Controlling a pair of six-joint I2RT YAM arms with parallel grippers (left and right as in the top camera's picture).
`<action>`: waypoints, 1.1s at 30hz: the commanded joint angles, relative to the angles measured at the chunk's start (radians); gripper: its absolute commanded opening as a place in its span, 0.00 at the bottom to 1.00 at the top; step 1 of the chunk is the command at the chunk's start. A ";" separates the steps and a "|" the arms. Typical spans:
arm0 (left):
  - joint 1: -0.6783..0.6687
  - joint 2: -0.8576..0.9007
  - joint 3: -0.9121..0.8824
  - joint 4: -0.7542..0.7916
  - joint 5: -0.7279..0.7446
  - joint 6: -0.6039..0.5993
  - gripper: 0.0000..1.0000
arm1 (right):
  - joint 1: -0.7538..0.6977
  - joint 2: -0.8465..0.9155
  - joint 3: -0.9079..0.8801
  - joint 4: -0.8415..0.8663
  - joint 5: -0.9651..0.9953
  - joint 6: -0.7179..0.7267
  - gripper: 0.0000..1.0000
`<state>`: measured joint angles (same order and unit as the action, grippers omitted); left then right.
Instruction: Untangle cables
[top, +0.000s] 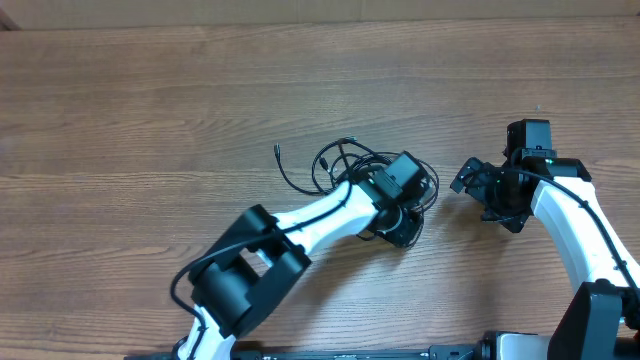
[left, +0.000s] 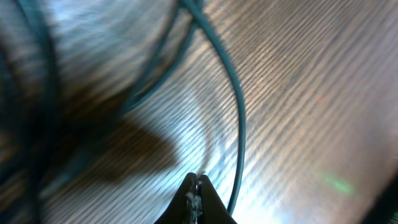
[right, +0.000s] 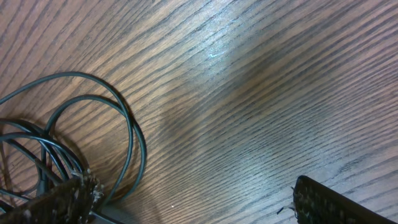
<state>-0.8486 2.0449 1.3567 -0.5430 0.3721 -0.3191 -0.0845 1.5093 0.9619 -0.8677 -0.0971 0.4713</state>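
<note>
The cables (top: 345, 165) lie in one loose tangle near the middle of the table (top: 150, 90). The bundle's long axis runs roughly left to right across the overhead frame. One free end trails out to the upper left and finishes in a small plug, and a second end pokes up at the top of the bundle. The rest is overlapping loops, partly hidden under the left arm.

The left tool (top: 400, 228) sits at the lower right edge of the tangle. In the left wrist view this tool (left: 196, 196) is clenched, its tips meeting at the bottom of the frame with nothing visible between them. One strand of the cables (left: 239, 106) curves down just to the right of the tips. Much of that view is blurred, so I cannot tell whether the strand touches them.

The right tool (top: 485, 197) stands to the right of the tangle, near it but apart, facing left. In its wrist view the right tool (right: 193, 202) is spread wide and holds nothing, one finger (right: 62, 199) at lower left and the other at lower right. The cables (right: 127, 124) loop in the left part of that frame, and the outer strand runs down right beside the lower left finger.
</note>
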 joint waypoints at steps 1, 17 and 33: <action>0.073 -0.151 -0.003 -0.023 0.066 0.005 0.04 | -0.001 0.006 0.006 0.003 -0.002 0.008 1.00; 0.240 -0.538 -0.003 -0.113 -0.101 0.008 0.37 | -0.001 0.006 0.006 0.003 -0.002 0.008 1.00; 0.242 -0.292 -0.004 -0.219 -0.279 -0.052 0.48 | -0.001 0.006 0.006 0.009 -0.222 0.079 1.00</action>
<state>-0.6132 1.6779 1.3495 -0.7620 0.1307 -0.3229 -0.0853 1.5093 0.9619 -0.8425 -0.1570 0.5037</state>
